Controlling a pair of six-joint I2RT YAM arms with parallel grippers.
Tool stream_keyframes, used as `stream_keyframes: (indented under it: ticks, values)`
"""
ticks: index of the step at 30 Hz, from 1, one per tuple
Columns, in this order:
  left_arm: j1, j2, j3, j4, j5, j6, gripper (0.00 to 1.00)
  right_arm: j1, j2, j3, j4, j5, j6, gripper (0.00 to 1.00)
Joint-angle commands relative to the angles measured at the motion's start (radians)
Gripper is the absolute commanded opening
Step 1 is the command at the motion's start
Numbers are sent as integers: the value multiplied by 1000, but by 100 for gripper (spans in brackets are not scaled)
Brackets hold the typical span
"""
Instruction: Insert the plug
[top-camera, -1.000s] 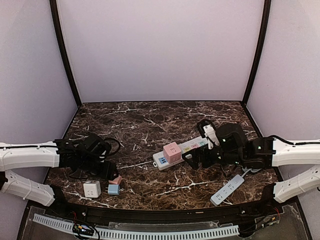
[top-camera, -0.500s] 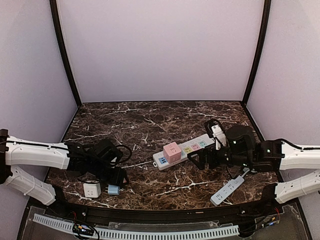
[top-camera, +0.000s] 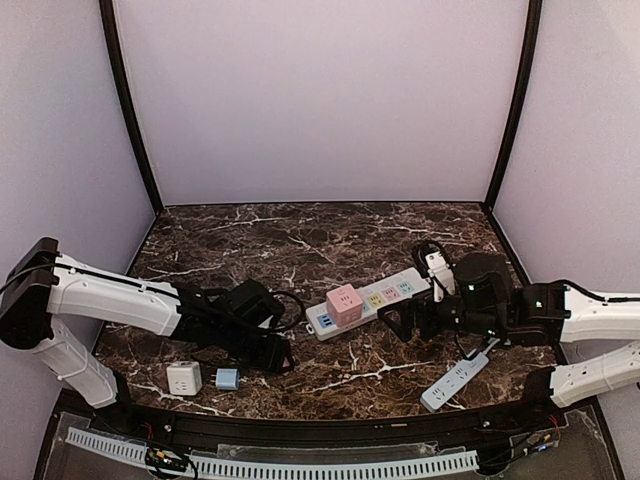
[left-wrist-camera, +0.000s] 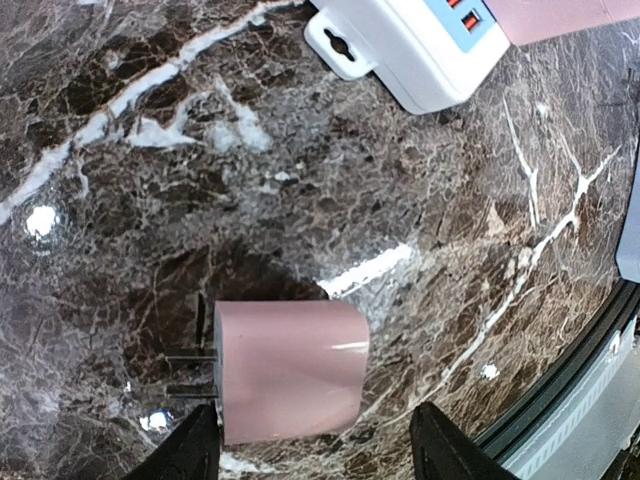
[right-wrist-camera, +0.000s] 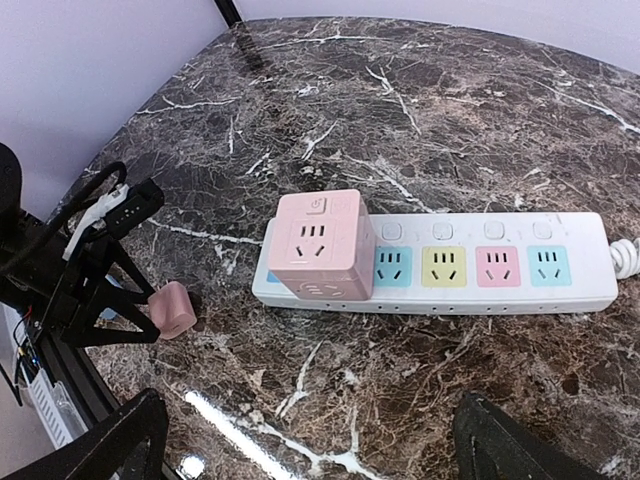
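While lilac walls (top-camera: 320, 100) enclose it, veined marble (top-camera: 300, 240) shines under the plug (left-wrist-camera: 290, 370).

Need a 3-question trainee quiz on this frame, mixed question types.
1. True or false: the right hand is gripping something.
2. What colour is the plug lying by the left hand? A white, B pink, C blue.
3. Name the item lying right beside the white adapter.
Key: 1 false, it is open and empty. 2 B. 3 the blue adapter.
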Motion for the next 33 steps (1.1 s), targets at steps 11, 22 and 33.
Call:
stream_keyframes:
  ticks: [11,22,33]
  values:
    - [-15,-136,102,-318,-297,446,77,5,-53,-32,-3,12,-6,99]
    - [-15,-72,120,-223,-328,903,77,5,-129,-68,9,0,-9,99]
    - [-15,5,105,-230,-99,1336,77,5,-140,-90,66,-41,-27,99]
